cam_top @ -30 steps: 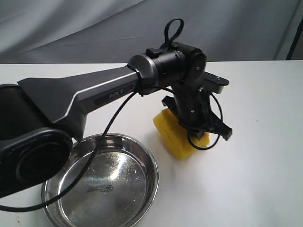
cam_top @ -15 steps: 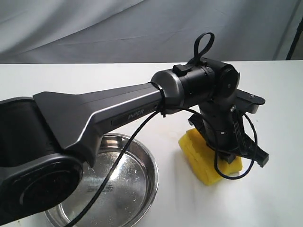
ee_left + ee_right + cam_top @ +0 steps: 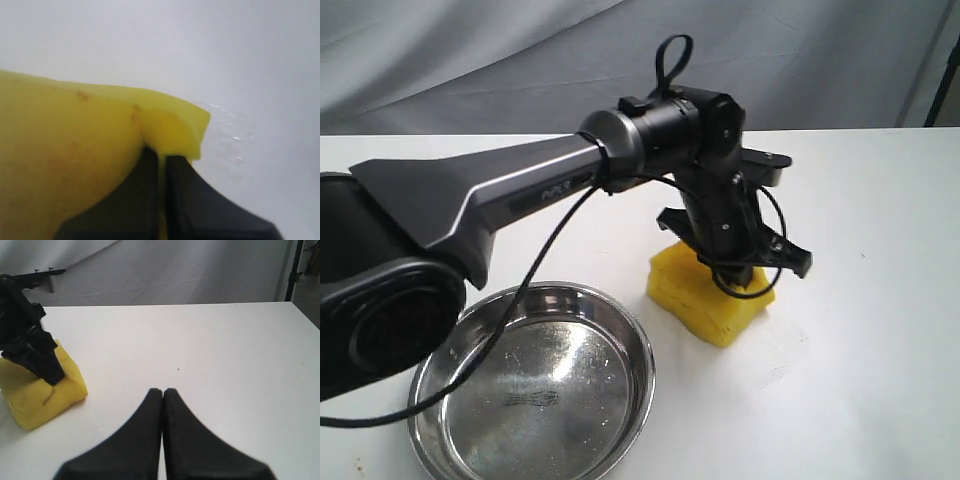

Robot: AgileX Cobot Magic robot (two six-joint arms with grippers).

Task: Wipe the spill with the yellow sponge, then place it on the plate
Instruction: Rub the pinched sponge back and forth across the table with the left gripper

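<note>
yellow sponge (image 3: 692, 287) clamped in left gripper (image 3: 738, 278) looks mid-wipe; next, lift it onto plate (image 3: 642, 352) at eight o'clock.

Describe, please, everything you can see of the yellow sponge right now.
The yellow sponge is a thick, bright yellow foam block with faint orange-brown stains on top. It sits on the white table, beside the plate and not in it. The left gripper pinches its top from above, denting the foam; faint wet streaks lie on the table next to it.
</note>
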